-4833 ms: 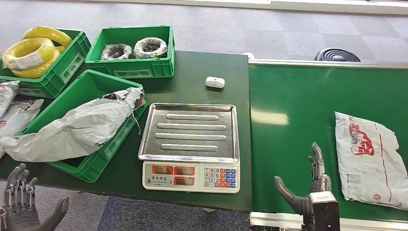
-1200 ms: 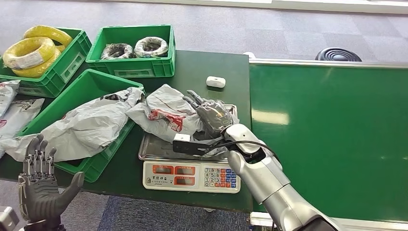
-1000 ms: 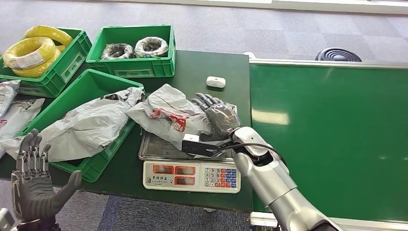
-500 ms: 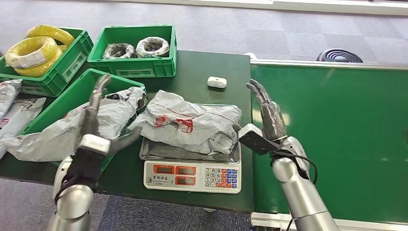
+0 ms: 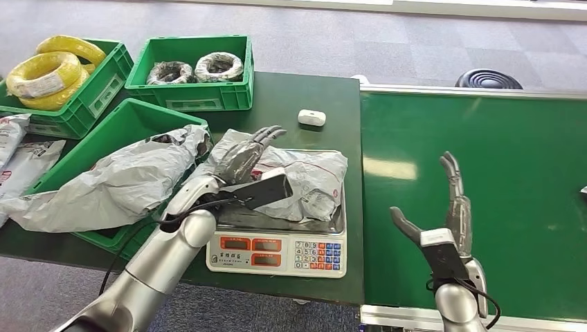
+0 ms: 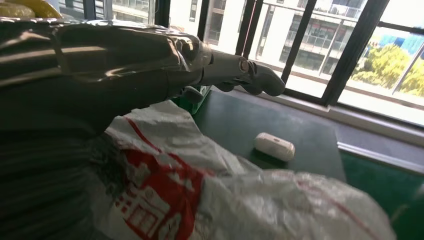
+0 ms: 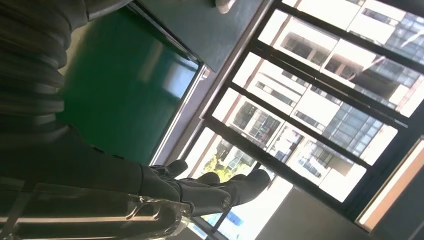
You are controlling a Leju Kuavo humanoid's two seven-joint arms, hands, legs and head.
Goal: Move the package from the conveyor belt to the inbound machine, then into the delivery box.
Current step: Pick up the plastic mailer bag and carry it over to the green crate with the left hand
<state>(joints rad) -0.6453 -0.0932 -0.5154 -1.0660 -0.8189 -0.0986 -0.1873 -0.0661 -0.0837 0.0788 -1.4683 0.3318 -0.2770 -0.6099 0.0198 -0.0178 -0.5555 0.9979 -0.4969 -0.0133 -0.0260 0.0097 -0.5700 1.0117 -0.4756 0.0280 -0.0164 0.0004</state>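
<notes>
In the head view, the package (image 5: 304, 181), a crumpled grey bag with red print, lies on the steel tray of the scale (image 5: 277, 252) on the dark table (image 5: 297, 97). The left hand (image 5: 244, 158) reaches over the package's near-left part, fingers (image 5: 266, 135) stretched out flat, holding nothing. The right hand (image 5: 448, 214) is raised over the green conveyor belt (image 5: 512, 152), fingers straight, thumb spread, empty. A long green crate (image 5: 135, 117) left of the scale holds another grey bag (image 5: 111, 187).

In the left wrist view, the left hand (image 6: 150, 55) extends just above the package (image 6: 200, 200); a small white case (image 6: 274, 146) lies on the table beyond.

In the right wrist view, the right hand (image 7: 200, 192) has its fingers extended together, gripping nothing.
</notes>
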